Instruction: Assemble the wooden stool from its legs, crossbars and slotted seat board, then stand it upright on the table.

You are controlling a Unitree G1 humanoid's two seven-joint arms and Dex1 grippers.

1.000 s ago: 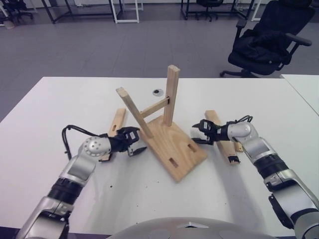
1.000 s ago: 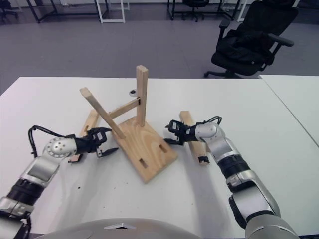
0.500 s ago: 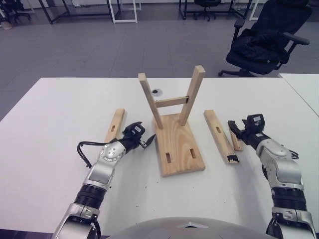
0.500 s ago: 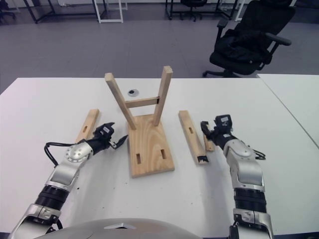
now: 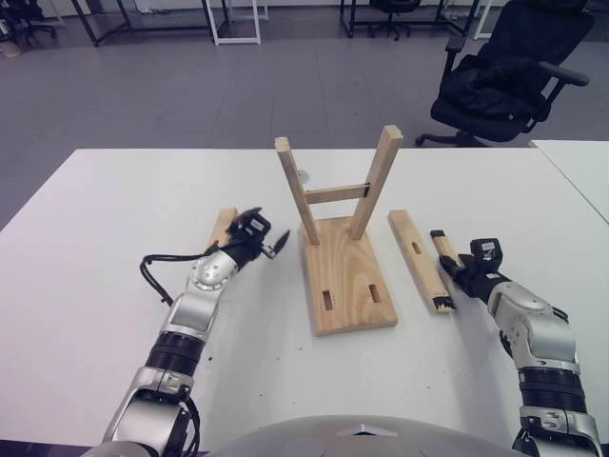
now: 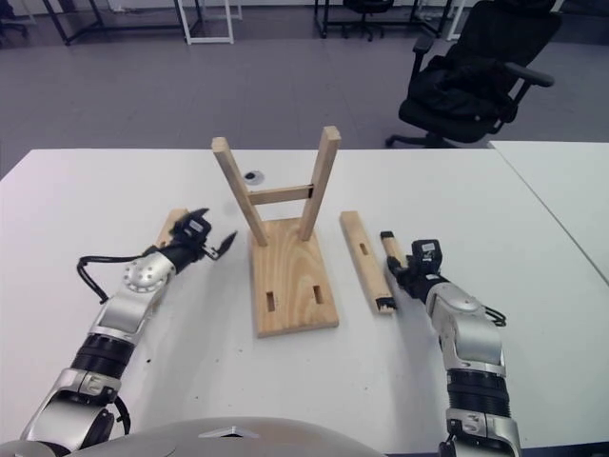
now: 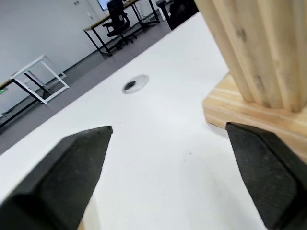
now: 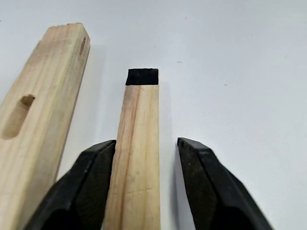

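Status from where I'm standing: the stool is sitting roughly half built.

- Seat board [image 5: 350,276] is lying flat in the middle of the counter [image 5: 114,248], underside up.
- Two legs [image 5: 297,190] [image 5: 374,181] are standing in the far pair of slots, leaning out slightly. One crossbar [image 5: 335,193] is bridging them partway up, and that half looks done.
- The two near slots [image 5: 327,301] [image 5: 373,293] are showing empty.
- A third leg [image 5: 417,259] is lying loose just right of the board, mortise facing up.
- A fourth leg [image 5: 224,227] is lying loose left of the board, partly hidden behind the left arm.
- The second crossbar [image 8: 141,105], with black-tipped ends, is lying on the counter just beside the third leg, on its outer side.

Pincers:
- Right pincer [image 8: 145,143] is straddling that loose crossbar. Its fingers are spread to either side of the wood and not clamping, and the bar is resting flat, so nothing is lifted.
- Left pincer [image 7: 168,128] is gaping wide and carrying nothing. It is hovering low over the counter between the fourth leg and the board, pointing at open counter left of the nearer standing leg.

Remaining, as I'm reading it:
- close on the crossbar
- join it to the two loose legs
- seat that pair in the near slots
- flip the whole thing onto its feet

My guess is it's sitting just under halfway. The flip is looking like the risky bit, since I can't tell how tight the joints are.
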